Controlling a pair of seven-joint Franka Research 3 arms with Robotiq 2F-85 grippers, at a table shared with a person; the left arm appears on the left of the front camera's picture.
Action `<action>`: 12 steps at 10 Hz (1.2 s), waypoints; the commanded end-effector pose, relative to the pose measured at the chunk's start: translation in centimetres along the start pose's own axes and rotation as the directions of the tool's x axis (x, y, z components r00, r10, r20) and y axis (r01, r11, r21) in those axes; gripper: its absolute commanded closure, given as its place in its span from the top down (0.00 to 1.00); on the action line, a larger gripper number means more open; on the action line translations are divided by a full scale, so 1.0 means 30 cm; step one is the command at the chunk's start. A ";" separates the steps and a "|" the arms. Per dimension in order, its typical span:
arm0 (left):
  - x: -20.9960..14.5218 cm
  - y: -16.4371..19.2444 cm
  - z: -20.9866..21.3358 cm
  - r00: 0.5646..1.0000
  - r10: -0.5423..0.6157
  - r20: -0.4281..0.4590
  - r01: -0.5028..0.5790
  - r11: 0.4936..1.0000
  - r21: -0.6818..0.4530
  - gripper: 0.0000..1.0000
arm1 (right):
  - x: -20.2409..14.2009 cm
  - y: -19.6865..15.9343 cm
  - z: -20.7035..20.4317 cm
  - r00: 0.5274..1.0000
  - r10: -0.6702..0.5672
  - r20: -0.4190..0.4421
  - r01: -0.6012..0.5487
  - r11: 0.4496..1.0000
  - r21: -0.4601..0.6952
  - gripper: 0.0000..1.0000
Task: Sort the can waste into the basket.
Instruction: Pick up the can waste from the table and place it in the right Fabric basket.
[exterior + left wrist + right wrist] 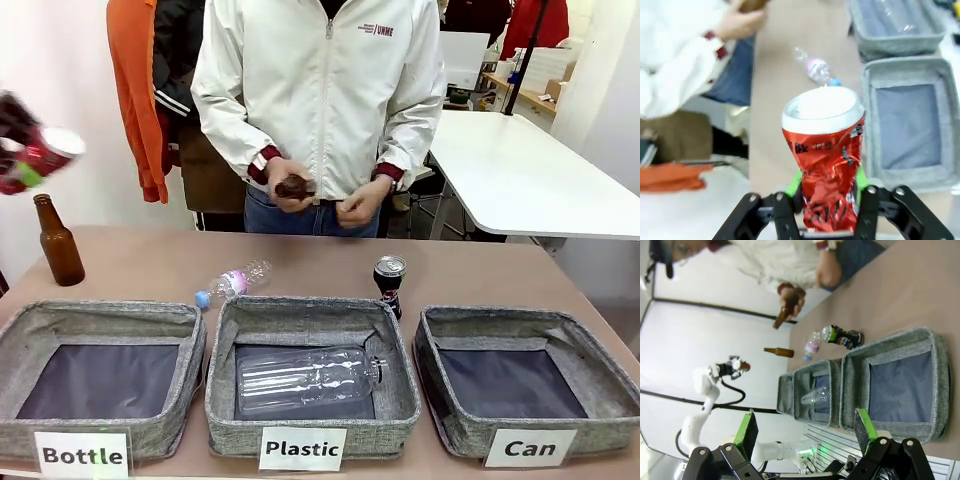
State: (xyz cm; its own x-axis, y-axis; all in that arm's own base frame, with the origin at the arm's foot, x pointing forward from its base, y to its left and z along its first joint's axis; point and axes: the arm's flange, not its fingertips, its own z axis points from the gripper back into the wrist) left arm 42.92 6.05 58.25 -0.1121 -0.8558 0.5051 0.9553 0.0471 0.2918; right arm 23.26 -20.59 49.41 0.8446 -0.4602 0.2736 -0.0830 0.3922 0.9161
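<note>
Risk: crushed red can (827, 165) was pinched low on its crumpled body and could slip over the long carry to the Can basket (500, 316) at 4 o'clock. Left gripper (827, 186) was clamped on it, raised high at 9 o'clock in front view. Right gripper (807, 432) stood wide open, empty

The brown table (480, 275) carries three grey felt bins along its near edge: the Bottle bin (100, 312), the Plastic bin (310, 305) and the Can basket (500, 317). Behind them, a brown glass bottle (58, 245) stands upright at the left. A small clear plastic bottle (232, 283) lies on its side. A dark can (389, 283) stands just behind the Plastic bin's right corner.
</note>
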 end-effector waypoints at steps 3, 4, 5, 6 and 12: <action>-0.325 -0.186 0.312 0.965 0.261 0.028 -0.262 0.954 0.143 0.25 | 0.008 0.004 0.000 1.000 0.025 0.010 -0.026 0.999 0.025 1.00; -0.417 -0.248 0.334 0.942 0.332 0.043 -0.334 0.921 0.201 0.25 | 0.008 0.004 0.000 1.000 0.025 0.010 -0.026 0.999 0.025 1.00; -0.497 -0.289 0.345 0.915 0.396 0.075 -0.402 0.887 0.227 0.25 | 0.008 0.004 0.000 1.000 0.025 0.010 -0.026 0.999 0.025 1.00; -0.570 -0.320 0.338 0.891 0.439 0.118 -0.455 0.858 0.239 0.25 | 0.008 0.004 0.000 1.000 0.025 0.010 -0.026 0.999 0.025 1.00; -0.716 -0.295 0.229 0.824 0.509 0.250 -0.556 0.811 0.182 0.25 | 0.008 0.004 0.000 1.000 0.025 0.010 -0.026 0.999 0.025 1.00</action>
State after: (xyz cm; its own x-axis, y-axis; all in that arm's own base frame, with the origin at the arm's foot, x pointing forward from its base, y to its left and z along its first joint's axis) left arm 34.34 27.11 49.91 0.3499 -0.5378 0.7670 0.7825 0.6180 0.0763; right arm 23.26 -20.55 49.40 0.8458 -0.4586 0.2726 -0.0827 0.3922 0.9162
